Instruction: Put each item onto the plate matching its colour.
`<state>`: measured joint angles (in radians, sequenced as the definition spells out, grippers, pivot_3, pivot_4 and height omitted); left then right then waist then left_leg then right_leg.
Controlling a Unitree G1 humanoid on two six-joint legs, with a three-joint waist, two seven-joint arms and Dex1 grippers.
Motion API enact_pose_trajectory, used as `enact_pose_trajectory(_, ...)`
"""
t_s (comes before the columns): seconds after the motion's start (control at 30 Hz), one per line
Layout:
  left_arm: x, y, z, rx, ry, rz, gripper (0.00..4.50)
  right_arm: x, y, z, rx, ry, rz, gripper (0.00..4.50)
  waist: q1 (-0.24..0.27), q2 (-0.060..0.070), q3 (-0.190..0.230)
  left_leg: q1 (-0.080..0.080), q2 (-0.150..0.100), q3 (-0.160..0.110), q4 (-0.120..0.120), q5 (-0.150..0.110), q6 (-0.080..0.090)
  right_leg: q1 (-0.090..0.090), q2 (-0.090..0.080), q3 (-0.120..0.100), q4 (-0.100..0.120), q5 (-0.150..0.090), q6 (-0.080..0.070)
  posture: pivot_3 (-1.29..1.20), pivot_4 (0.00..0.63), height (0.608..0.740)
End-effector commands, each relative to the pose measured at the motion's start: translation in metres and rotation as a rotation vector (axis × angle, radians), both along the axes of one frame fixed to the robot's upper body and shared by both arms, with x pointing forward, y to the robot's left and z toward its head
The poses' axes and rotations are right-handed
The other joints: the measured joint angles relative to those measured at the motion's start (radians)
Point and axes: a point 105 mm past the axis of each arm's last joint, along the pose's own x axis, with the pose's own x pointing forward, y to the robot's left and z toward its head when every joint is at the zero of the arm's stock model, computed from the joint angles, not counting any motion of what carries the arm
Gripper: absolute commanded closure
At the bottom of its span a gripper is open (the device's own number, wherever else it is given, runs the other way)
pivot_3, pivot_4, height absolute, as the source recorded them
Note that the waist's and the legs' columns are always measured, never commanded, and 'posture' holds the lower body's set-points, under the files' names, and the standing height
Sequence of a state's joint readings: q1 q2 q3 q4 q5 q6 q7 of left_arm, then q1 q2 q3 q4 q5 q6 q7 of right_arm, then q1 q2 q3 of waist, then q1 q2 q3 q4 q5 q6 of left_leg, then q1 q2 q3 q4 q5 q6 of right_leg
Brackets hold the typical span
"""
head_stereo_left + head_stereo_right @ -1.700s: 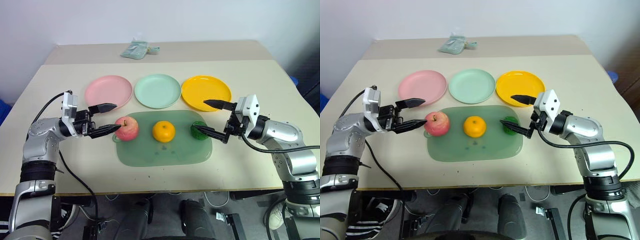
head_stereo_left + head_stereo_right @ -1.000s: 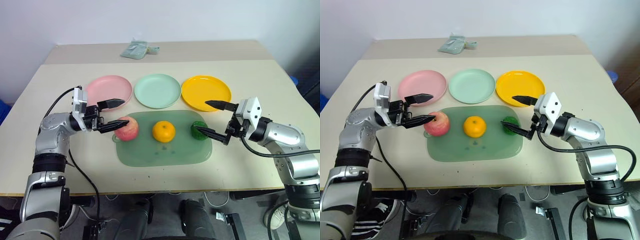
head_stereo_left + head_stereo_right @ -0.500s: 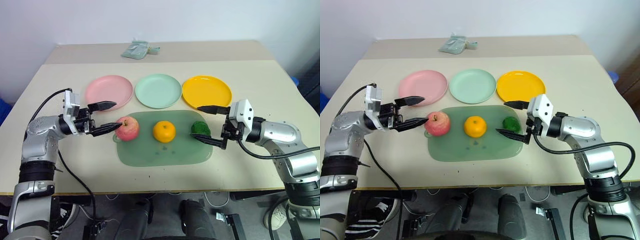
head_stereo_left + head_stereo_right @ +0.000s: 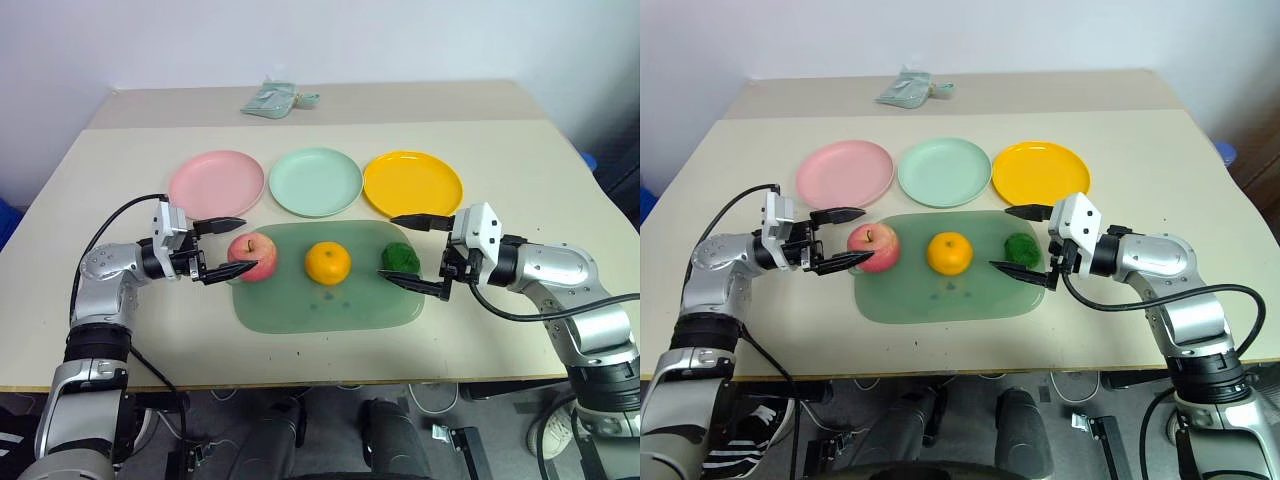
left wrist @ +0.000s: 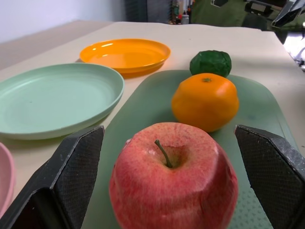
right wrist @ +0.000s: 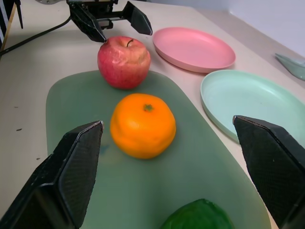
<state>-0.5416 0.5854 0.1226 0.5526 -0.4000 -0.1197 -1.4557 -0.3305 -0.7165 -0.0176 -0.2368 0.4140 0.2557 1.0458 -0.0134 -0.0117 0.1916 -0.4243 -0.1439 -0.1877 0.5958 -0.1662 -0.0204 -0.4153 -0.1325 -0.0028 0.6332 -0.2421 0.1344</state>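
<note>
The red-pink apple (image 4: 256, 258) lies at the left end of the green cutting board (image 4: 300, 305), the orange (image 4: 327, 263) in the middle, the dark green bumpy ball (image 4: 402, 256) at the right. My left gripper (image 4: 249, 243) is open and level, one finger on each side of the apple's left part. My right gripper (image 4: 388, 248) is open too, its fingers flanking the green ball (image 6: 198, 217). Behind the board stand the pink plate (image 4: 217, 183), the mint plate (image 4: 316, 181) and the yellow-orange plate (image 4: 413, 184), all bare.
A folded pale green cloth (image 4: 277, 100) lies at the table's far edge. The beige table (image 4: 520, 160) has open room on both sides of the board and in front of it.
My left gripper has sunk a little and slid right, so its fingers now reach around the apple. My right gripper's fingers have edged left past the green ball. No fruit has moved.
</note>
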Motion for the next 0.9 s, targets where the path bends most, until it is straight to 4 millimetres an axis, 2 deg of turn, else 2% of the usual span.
enact_pose_trajectory(0.03,0.005,-0.008,-0.004,0.023,-0.011,-0.008,0.00,-0.002,0.000,0.012,0.003,-0.059,0.001,0.04,0.001,0.000,0.000,0.000,0.000,0.000,0.000,0.000,0.000,0.000,0.000,0.000,0.000,0.000,0.000,0.00,0.150,0.740)
enact_pose_trajectory(0.2,0.011,-0.017,-0.020,0.044,0.056,0.003,0.00,-0.004,0.002,0.013,0.003,-0.061,0.008,0.04,0.002,0.000,0.000,0.000,0.000,0.000,0.000,0.000,0.000,0.000,0.000,0.000,0.000,0.000,0.000,0.00,0.150,0.740)
enact_pose_trajectory(0.33,0.012,-0.016,-0.022,0.039,0.034,0.010,1.10,-0.005,0.002,0.014,0.002,-0.064,0.010,0.00,0.001,0.000,0.000,0.001,0.000,0.000,0.000,0.000,0.000,0.001,0.000,0.000,0.000,0.000,0.000,0.00,0.150,0.740)
enact_pose_trajectory(0.37,0.012,-0.015,-0.021,0.031,0.029,0.015,1.18,-0.005,0.002,0.014,0.001,-0.064,0.010,0.00,0.001,0.000,0.000,0.001,0.000,0.000,0.000,0.000,0.000,0.001,0.000,0.000,0.000,0.000,0.000,0.00,0.150,0.740)
enact_pose_trajectory(0.47,0.019,-0.010,-0.004,-0.056,-0.011,0.067,1.19,-0.004,0.001,0.014,-0.001,-0.064,0.008,0.00,0.001,0.000,0.000,0.001,0.000,0.000,0.000,0.000,0.000,0.001,0.000,0.000,0.000,0.000,0.000,0.00,0.150,0.740)
enact_pose_trajectory(0.6,0.044,0.005,0.026,-0.139,-0.108,0.246,1.19,-0.002,0.001,0.013,-0.001,-0.066,0.005,0.00,0.002,-0.001,0.000,0.000,0.000,0.000,0.000,0.000,0.000,0.001,0.000,0.000,0.000,0.000,0.001,0.00,0.150,0.740)
enact_pose_trajectory(0.8,0.057,0.008,0.044,-0.178,-0.172,0.332,1.19,0.000,0.005,0.015,0.008,-0.075,0.011,0.00,0.001,-0.001,0.000,0.000,-0.001,0.000,0.001,0.000,0.000,0.001,0.000,0.000,-0.001,0.001,0.002,0.00,0.150,0.740)
enact_pose_trajectory(0.9,0.070,0.021,0.044,-0.132,-0.206,0.470,1.19,0.004,0.006,0.022,0.043,-0.098,-0.006,0.00,-0.003,-0.001,0.000,0.000,0.000,0.000,0.001,0.000,0.000,0.001,0.000,0.000,0.000,0.001,0.002,0.00,0.150,0.740)
